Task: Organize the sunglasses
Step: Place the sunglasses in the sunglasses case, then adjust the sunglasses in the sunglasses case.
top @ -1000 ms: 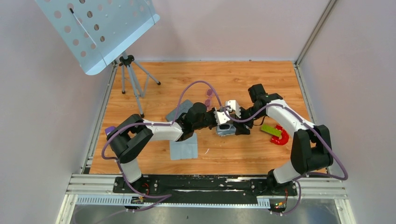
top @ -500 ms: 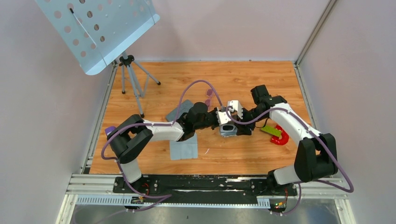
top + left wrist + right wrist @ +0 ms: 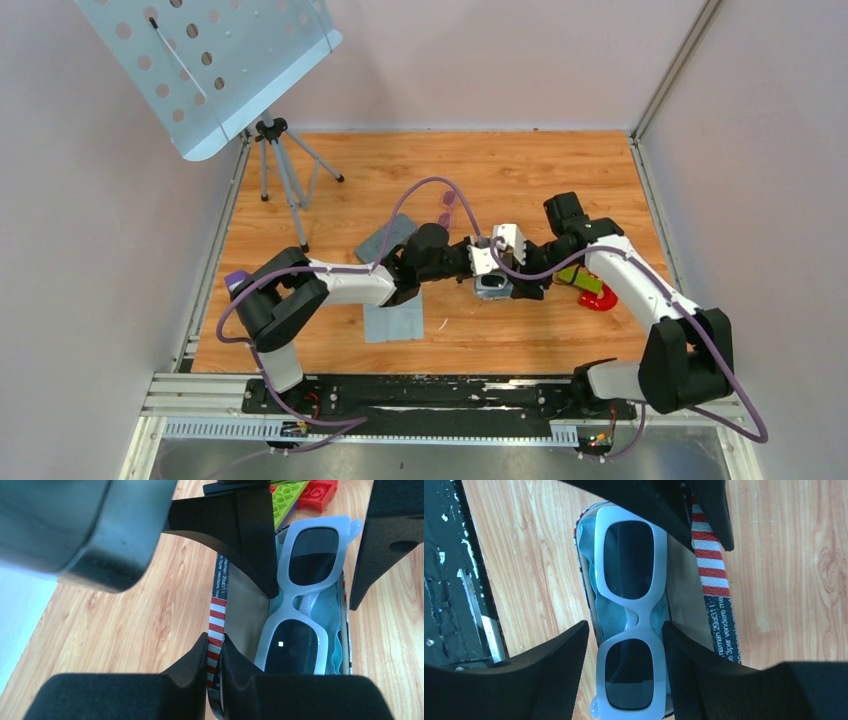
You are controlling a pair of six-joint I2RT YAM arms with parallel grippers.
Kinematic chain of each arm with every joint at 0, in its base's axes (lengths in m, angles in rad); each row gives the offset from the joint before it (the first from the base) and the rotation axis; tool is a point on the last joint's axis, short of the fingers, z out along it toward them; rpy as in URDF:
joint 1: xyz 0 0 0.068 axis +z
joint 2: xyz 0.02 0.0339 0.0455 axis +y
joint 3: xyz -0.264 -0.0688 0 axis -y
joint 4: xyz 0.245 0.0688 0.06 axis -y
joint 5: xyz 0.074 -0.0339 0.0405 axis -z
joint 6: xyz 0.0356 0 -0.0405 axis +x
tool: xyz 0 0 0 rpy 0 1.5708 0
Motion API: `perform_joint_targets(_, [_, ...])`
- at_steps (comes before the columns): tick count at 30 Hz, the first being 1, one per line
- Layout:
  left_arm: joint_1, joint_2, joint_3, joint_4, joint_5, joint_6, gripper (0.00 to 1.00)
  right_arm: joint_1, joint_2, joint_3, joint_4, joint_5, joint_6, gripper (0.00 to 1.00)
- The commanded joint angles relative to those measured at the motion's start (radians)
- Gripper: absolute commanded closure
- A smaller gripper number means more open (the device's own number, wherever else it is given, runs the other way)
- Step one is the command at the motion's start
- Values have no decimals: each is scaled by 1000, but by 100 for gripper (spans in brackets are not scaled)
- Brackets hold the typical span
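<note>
The sunglasses [image 3: 447, 207], small with purple-pink lenses, lie on the wooden floor behind the grippers, free of both. The open flag-patterned case [image 3: 492, 288] holds a white-framed pair with dark lenses [image 3: 639, 617], which also shows in the left wrist view [image 3: 295, 607]. My left gripper [image 3: 215, 645] is shut on the case's striped lid [image 3: 218, 620]. In the top view the left gripper [image 3: 480, 262] is at the case's left. My right gripper [image 3: 625, 630] is open, its fingers either side of the white pair. In the top view it [image 3: 515, 285] is over the case.
A plain grey case [image 3: 385, 238] lies left of the left wrist. A grey-blue cloth [image 3: 392, 322] lies near the front. Red and green toy bricks [image 3: 592, 285] sit right of the flag case. A music stand's tripod [image 3: 275, 160] stands at the back left.
Both grippers and the flag case have shifted to the right and slightly nearer. The left gripper has kept hold of the lid. The purple pair has not moved.
</note>
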Motion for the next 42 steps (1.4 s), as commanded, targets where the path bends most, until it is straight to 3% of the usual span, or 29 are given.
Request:
perform_joint_targets(1, [28, 10, -19, -86, -85, -52, 100, 25, 45, 59, -63, -155, -149, 39])
perform_joint_targets(11, [18, -14, -38, -77, -122, -16, 100, 3, 181, 206, -101, -308, 46, 39])
perform_joint_targets(20, [17, -10, -36, -88, -139, -16, 100, -10, 140, 215, -148, -329, 26, 40])
perform_joint_targets(30, [17, 5, -36, -88, -132, -27, 100, -70, -1, 148, -240, -224, -83, 40])
perform_joint_targets(34, [18, 12, -33, -88, -123, -34, 100, -120, -56, 78, -164, -110, -70, 39])
perform_joint_targets(39, [17, 18, -36, -90, -120, -35, 100, -255, -39, 40, -92, -120, -28, 32])
perform_joint_targets(42, [17, 23, -35, -84, -121, -38, 100, -262, 3, -4, -58, -115, -43, 28])
